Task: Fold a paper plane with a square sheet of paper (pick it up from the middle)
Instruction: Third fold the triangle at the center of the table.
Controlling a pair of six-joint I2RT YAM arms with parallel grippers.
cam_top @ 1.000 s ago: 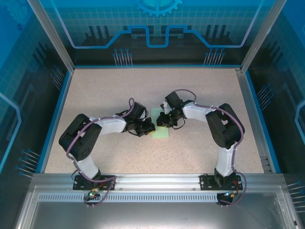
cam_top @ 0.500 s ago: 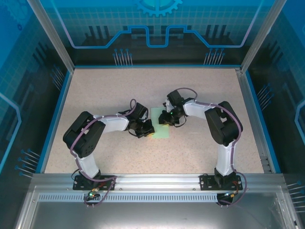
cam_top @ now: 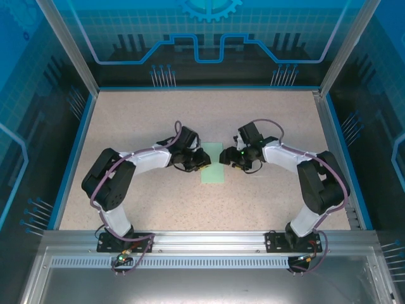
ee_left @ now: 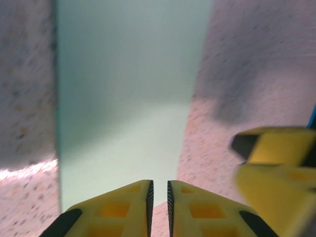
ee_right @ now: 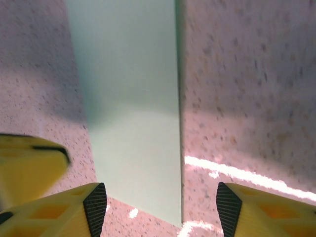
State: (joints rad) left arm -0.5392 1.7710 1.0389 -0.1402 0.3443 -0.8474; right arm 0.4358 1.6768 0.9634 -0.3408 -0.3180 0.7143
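The pale mint-green sheet of paper (cam_top: 213, 171) lies flat on the table, folded into a long narrow rectangle. My left gripper (cam_top: 204, 159) hovers low at its left edge, jaws a narrow slit apart with nothing between them. In the left wrist view the paper (ee_left: 123, 98) stretches ahead of the left gripper (ee_left: 158, 197). My right gripper (cam_top: 225, 156) sits at the paper's right edge, wide open and empty. The right wrist view shows the paper (ee_right: 133, 108) with a sharp straight edge ahead of the right gripper (ee_right: 161, 205).
The speckled beige table (cam_top: 145, 120) is ringed by a blue rim (cam_top: 74, 152) and clear walls. The two grippers nearly face each other across the paper; a right finger (ee_left: 276, 148) shows in the left wrist view and a left finger (ee_right: 29, 163) in the right wrist view.
The right gripper has opened wide and drawn back to the right off the paper. The left gripper has parted slightly and shifted toward the far side. The paper lies flat, let go.
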